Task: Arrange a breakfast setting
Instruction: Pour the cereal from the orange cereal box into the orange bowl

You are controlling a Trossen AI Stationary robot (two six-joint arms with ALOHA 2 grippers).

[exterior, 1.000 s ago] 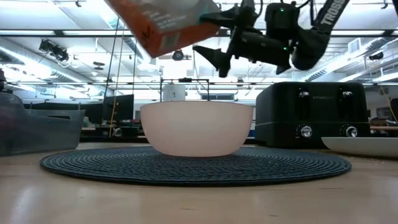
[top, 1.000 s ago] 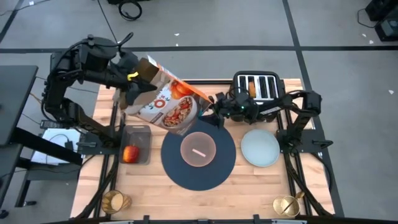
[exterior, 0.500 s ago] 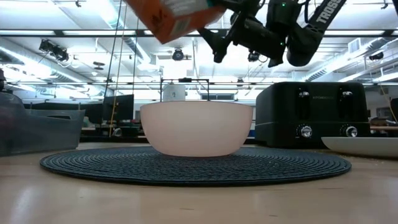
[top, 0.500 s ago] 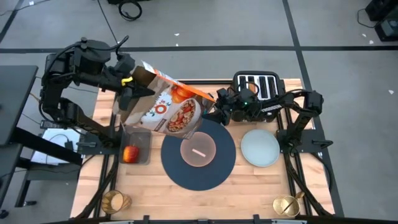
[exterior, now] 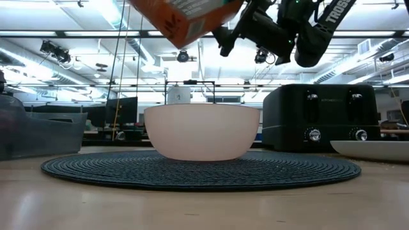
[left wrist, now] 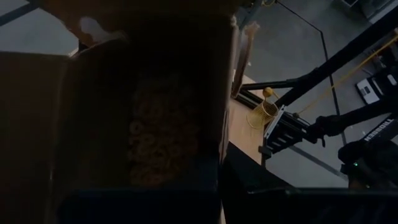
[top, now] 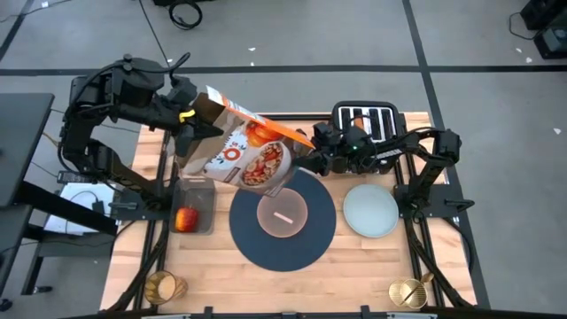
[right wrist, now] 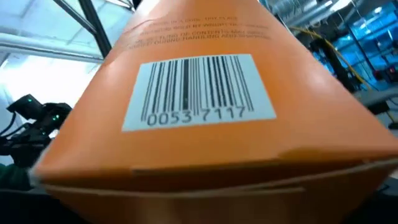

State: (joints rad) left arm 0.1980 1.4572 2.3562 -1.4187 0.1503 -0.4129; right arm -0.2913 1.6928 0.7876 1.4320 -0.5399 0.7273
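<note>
1. Two gold wire baskets stand at the table's near corners, one at the left point(top: 165, 287) and one at the right point(top: 408, 292), on the light wooden table point(top: 363, 266).
2. A large round navy woven placemat point(top: 283, 244) lies at the table's centre, with a translucent pink bowl point(top: 282, 213) standing on it. A small pale strip lies in the bowl; what it is cannot be told.
3. A pale blue-grey round plate point(top: 370, 210) rests just beside the placemat on the right.
4. A red apple point(top: 186, 219) sits in a clear grey bin point(top: 197, 188) left of the placemat.
5. An orange cardboard cereal box point(top: 244, 151) is held tilted in the air above the bowl's far-left side. The left wrist view shows its top open, with ring-shaped cereal point(left wrist: 152, 134) inside.
6. The left gripper point(top: 188, 133) is clamped tight on the open end of the cereal box.
7. The right gripper point(top: 312, 158) stands at the box's bottom end with its jaws spread wide. Whether its fingers touch the cardboard cannot be told.
8. A black four-slot toaster point(top: 365, 122) stands at the far right edge, with something pale orange showing in one slot.
</note>
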